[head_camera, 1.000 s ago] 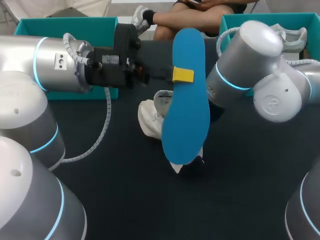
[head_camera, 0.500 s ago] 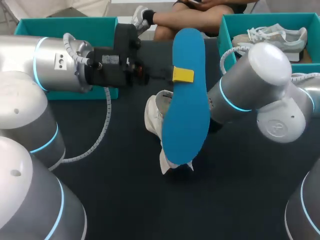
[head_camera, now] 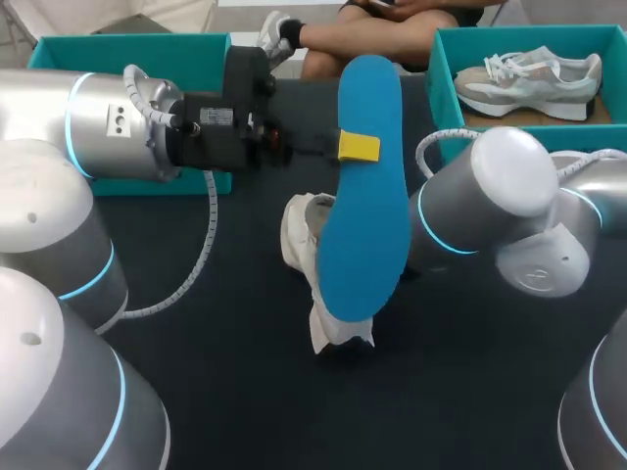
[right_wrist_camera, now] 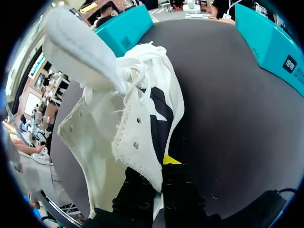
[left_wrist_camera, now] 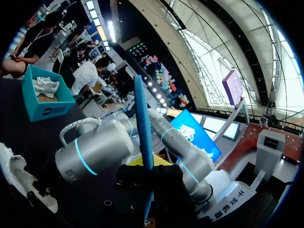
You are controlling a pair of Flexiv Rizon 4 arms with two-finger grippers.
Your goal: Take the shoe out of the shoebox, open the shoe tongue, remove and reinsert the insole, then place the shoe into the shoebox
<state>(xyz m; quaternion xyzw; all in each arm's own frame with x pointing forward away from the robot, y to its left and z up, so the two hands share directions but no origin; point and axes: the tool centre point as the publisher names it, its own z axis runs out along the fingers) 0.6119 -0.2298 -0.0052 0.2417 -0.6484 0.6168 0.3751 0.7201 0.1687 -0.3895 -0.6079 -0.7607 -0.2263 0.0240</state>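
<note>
1. Change, head view: the right arm (head_camera: 490,211) has swung lower and nearer the camera, uncovering the grey sneaker (head_camera: 534,76) in the right-hand shoebox (head_camera: 443,69). The white shoe (head_camera: 306,235) has turned a little and come down nearer the table. The left arm and the blue insole (head_camera: 367,215) are unmoved.
2. Head view: the left gripper (head_camera: 359,147) is clamped on the blue insole, one yellow tip on the near face. The insole hangs upright above the table (head_camera: 216,392), in front of the white shoe. The right gripper is hidden behind the insole. The left-hand shoebox (head_camera: 127,47) stands at the far edge.
3. Left wrist view: the insole (left_wrist_camera: 143,137) shows edge-on, pinched between the fingers of the left gripper (left_wrist_camera: 145,164). The right arm (left_wrist_camera: 95,152) is just beyond; part of the white shoe (left_wrist_camera: 14,175) shows beside it.
4. Right wrist view: the right gripper (right_wrist_camera: 154,164) is clenched on the eyelet edge of the white shoe (right_wrist_camera: 123,123). The tongue (right_wrist_camera: 80,47) is folded outward, leaving the opening exposed.
5. Risk, as a judgement: the hold on the shoe takes only a thin flap, so pressure from the insole could twist or pull the shoe loose. The insole, held at mid-length, could buckle or catch on the collar if its end meets the opening off-line.
</note>
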